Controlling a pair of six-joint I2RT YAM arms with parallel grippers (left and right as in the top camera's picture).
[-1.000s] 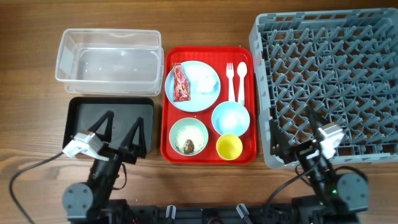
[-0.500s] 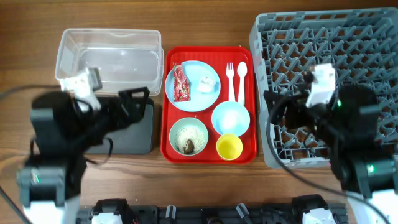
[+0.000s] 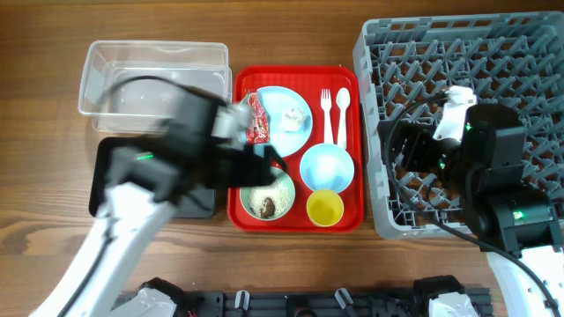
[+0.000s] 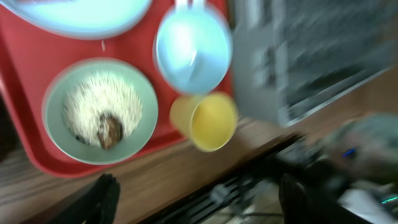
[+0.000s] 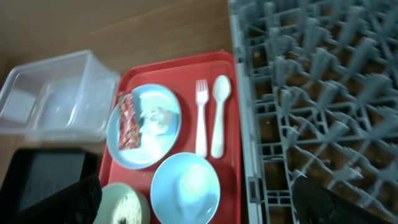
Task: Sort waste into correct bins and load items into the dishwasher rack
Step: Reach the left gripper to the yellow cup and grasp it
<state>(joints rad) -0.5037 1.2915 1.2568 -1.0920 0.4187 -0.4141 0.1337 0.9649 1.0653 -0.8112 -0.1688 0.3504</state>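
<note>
Pale green bowl (image 4: 99, 112), left of frame, looks to need a level rim grip from the wide-apart left gripper (image 4: 199, 180); right gripper (image 5: 196, 186) also gapes.

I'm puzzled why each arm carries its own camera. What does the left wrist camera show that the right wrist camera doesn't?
Only the left wrist view shows the small yellow cup and the whole pale green bowl of rice-like scraps. Only the right wrist view shows the clear tub, black tray, fork, spoon, red wrapper and tissue. Both share the light blue bowl, red serving tray, grey rack and an edge of the green bowl.
</note>
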